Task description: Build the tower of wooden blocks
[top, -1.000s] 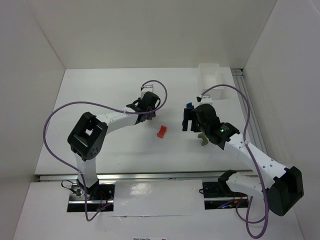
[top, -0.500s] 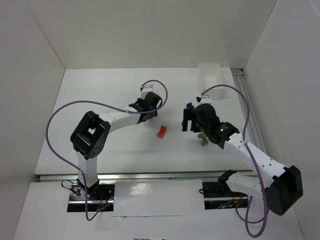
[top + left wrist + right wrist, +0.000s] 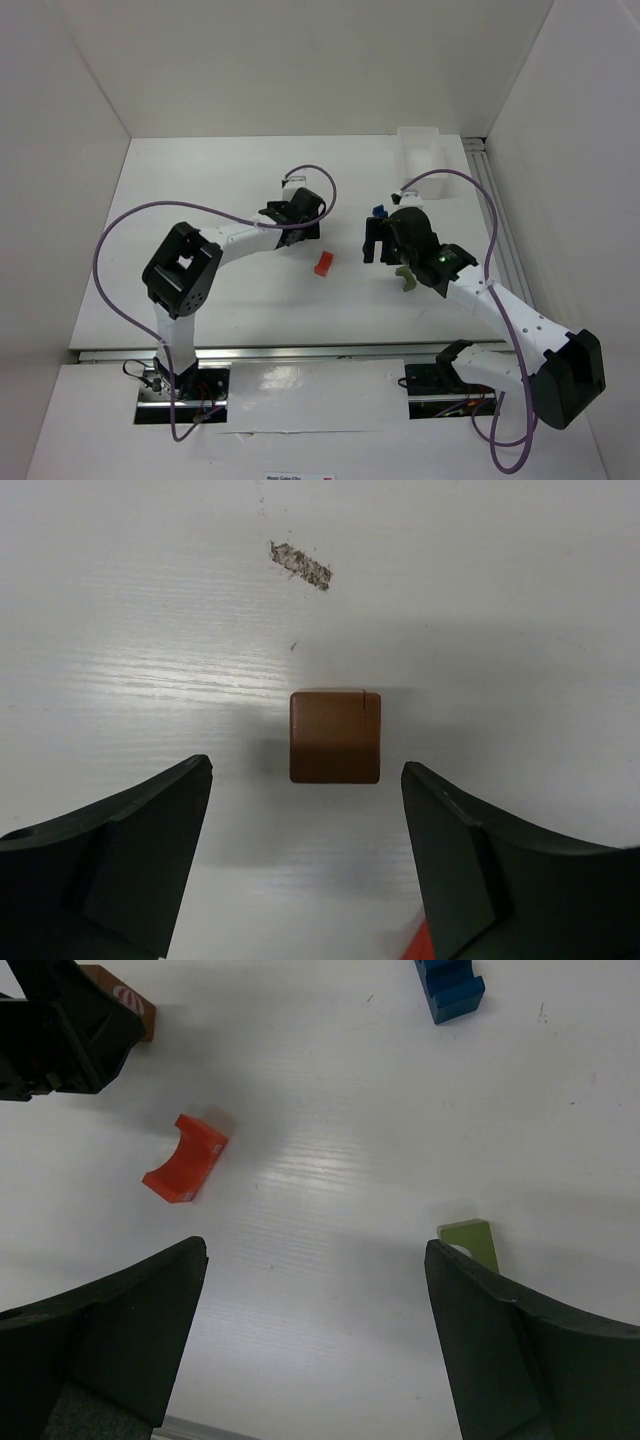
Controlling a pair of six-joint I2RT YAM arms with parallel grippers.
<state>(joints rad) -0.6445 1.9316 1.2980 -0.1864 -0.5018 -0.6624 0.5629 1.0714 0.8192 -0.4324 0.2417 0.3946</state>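
Four are lying loose on the bench [image 3: 330,1080]: red block [image 3: 185,1158] and green block [image 3: 470,1243] nearest, brown block [image 3: 130,1005] and blue block [image 3: 450,985] beyond. Left hand [image 3: 305,770], moving quickly, is straddling the brown block, spread wide and not touching it; right hand [image 3: 315,1250] is hovering, spread and empty. Stacking is not yet starting.

Overhead camera looks down from afar; both close, downward wrist cameras share the brown block [image 3: 335,736].

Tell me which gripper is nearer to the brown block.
Left. The left gripper is right at the brown block, which lies centred ahead of its open fingers. The right gripper is well aside, between the red block and the green block.
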